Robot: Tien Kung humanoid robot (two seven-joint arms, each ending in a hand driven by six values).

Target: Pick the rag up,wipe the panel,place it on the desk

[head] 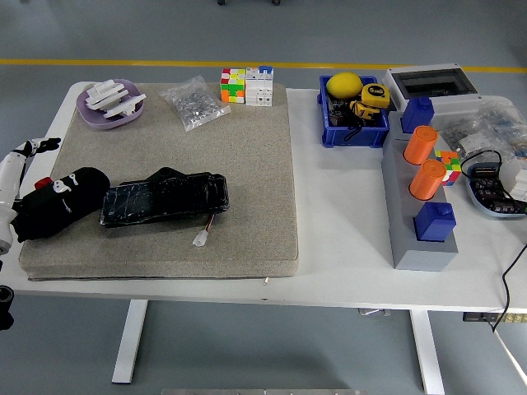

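Observation:
The black rag (pixel 59 202), with small white and red marks on it, lies crumpled on the left end of the grey mat (pixel 247 164). Just to its right lies the black panel (pixel 165 197), flat on the mat, with a short wire and white plug at its lower right. My left hand (pixel 33 150) comes in at the picture's left edge, just beyond the rag's far left corner. Its white and black fingers are spread and hold nothing. The right arm is out of sight.
At the mat's far edge stand a purple dish (pixel 110 104) with white parts, a clear bag (pixel 194 101) and two cubes (pixel 246 85). Right of the mat are a blue bin (pixel 354 111), a grey block (pixel 420 197) with orange cylinders, and cables.

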